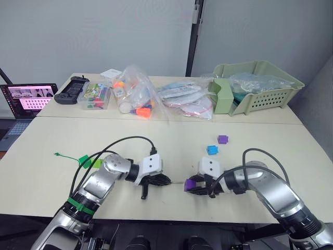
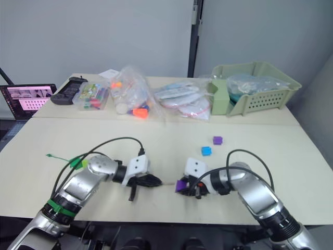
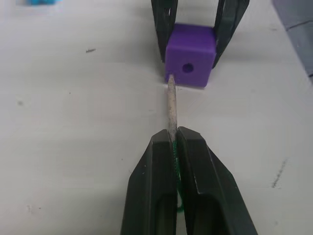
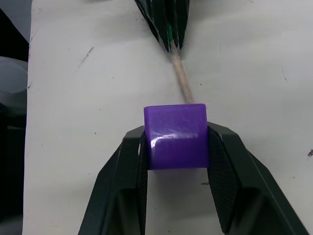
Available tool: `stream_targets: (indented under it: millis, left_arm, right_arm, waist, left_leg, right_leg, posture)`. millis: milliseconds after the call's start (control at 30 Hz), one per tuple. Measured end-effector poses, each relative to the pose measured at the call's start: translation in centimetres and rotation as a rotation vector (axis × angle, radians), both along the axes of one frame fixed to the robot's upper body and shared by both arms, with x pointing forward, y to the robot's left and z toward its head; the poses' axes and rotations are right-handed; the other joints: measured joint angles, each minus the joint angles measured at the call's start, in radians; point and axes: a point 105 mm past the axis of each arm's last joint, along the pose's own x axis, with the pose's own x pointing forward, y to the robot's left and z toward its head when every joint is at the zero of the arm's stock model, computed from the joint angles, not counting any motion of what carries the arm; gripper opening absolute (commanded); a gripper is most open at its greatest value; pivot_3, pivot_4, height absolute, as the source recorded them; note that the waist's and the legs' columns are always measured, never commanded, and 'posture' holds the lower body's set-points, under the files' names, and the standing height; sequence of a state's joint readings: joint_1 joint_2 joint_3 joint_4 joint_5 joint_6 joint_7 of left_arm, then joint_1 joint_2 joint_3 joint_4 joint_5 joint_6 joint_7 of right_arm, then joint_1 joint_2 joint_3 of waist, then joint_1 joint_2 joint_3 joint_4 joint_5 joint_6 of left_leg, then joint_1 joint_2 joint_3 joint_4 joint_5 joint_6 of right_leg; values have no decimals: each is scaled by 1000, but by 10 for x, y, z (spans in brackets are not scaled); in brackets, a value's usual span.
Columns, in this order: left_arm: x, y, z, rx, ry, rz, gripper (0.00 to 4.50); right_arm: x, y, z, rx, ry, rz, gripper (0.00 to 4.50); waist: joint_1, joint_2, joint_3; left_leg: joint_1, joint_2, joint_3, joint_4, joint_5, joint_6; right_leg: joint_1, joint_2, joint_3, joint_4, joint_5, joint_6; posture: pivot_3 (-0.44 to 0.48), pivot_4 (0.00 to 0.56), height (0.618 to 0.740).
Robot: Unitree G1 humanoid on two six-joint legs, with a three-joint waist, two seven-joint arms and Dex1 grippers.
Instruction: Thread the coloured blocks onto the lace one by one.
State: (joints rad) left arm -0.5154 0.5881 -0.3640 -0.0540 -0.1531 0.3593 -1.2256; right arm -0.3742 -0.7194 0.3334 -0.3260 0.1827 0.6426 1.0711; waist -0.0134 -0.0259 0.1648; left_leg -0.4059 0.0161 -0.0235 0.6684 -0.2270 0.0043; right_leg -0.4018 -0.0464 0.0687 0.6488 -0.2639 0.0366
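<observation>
Left wrist view: left gripper [image 3: 173,142] pinches the lace tip [image 3: 171,105] beside the hole of the purple block [image 3: 190,62], clamped by right gripper [image 4: 176,147]; next, nudge toward the hole.

Lace tip [image 3: 171,105] in left gripper [image 3: 176,147] jaws, touching purple block's [image 3: 190,61] lower corner beside its hole.

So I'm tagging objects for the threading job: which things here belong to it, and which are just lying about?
Part of the job:
- purple block, held by the right gripper
- lace tip, pinched in the left gripper
- loose purple block
- blue block

Lying about:
- green basket
- bagged craft items
- laptop
</observation>
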Motion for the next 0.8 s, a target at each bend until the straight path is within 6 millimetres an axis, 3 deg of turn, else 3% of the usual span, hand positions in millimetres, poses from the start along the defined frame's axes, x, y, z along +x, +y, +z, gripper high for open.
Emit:
stream_targets:
  millis: [200,800]
  left_arm:
    - [-7,-3,7,24,8,-8,16]
    - [-10,-2,0,94,40,48,16]
  right_arm:
    - [0,3,0,-5,-7,9,1155]
    - [1,3,0,-5,-7,7,1155]
  waist:
    - [-2,0,0]
    - [-2,0,0]
  left_leg:
    - [0,1,0,0,0,0]
    - [0,1,0,0,0,0]
  right_leg:
    - [0,1,0,0,0,0]
    - [0,1,0,0,0,0]
  posture:
    - [0,150,740]
    - [0,150,740]
